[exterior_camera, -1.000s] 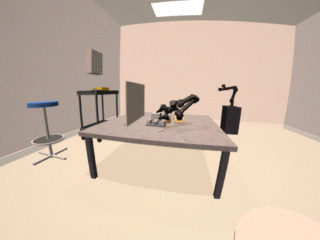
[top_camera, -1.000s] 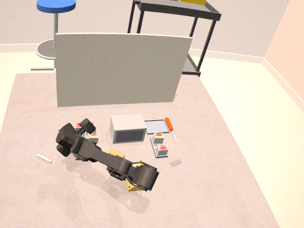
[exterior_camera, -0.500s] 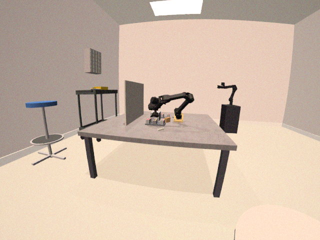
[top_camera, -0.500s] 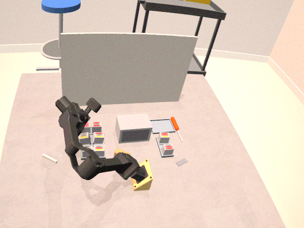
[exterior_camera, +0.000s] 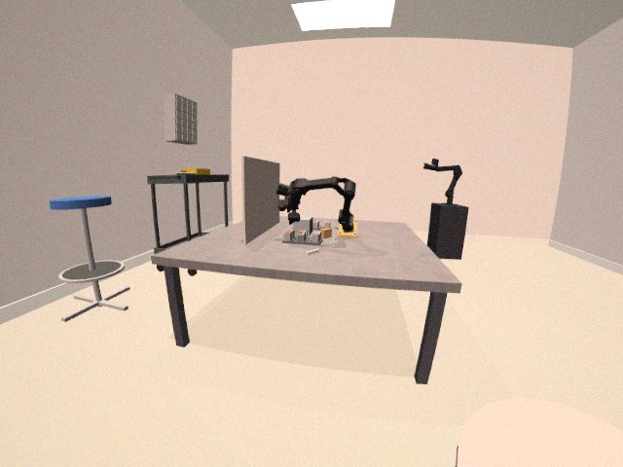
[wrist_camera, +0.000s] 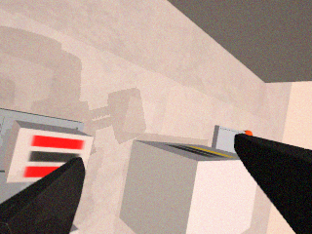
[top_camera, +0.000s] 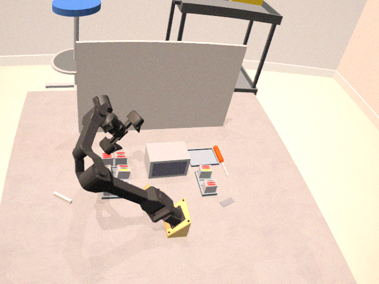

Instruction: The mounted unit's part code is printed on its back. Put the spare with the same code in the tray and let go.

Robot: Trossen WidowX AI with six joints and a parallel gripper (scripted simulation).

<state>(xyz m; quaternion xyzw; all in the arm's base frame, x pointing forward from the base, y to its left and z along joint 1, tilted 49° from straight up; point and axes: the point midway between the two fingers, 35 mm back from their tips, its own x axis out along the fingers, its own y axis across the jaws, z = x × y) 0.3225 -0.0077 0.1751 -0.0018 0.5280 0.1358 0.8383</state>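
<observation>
A: Top view, what is shown?
B: The gripper, open with nothing between its fingers, is raised near the upright panel. The mounted unit lies to its lower right in the picture; the tray is farther off, past the unit. Striped spares stand in the left rack, just below the gripper in the picture, and in the right rack, well apart from it.

A: And the exterior view?
B: The gripper hangs beside the panel, above table level. Its opening is too small to judge here.

A: The wrist view?
B: The fingers stand wide apart. Near the left fingertip appears a spare, striped red, dark, red. Between the fingers' lines of sight, the unit's narrow visible striped face shows dark and yellow bands; the tray appears beyond it, near the right fingertip.
</observation>
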